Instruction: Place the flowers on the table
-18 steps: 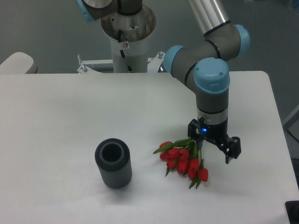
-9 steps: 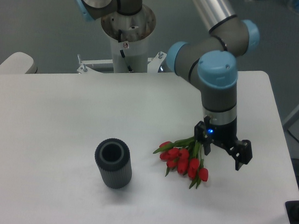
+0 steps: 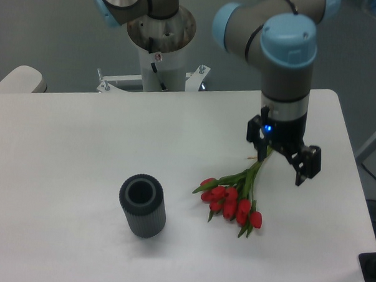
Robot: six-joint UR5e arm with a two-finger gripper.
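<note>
End effector (image 3: 286, 160) spread, flowers (image 3: 231, 198) below-left

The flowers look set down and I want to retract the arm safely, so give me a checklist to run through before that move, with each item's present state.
1. Flowers lying on the table: ok, blooms and stems rest flat on the white top.
2. End effector open: ok, its fingers are spread.
3. End effector free of the stems: cannot tell, the stem ends run up behind one finger.
4. Vase apart from the flowers: ok, it stands upright with a bare gap between them.
5. Flowers away from the table edge: ok, white top shows all around them.
</note>
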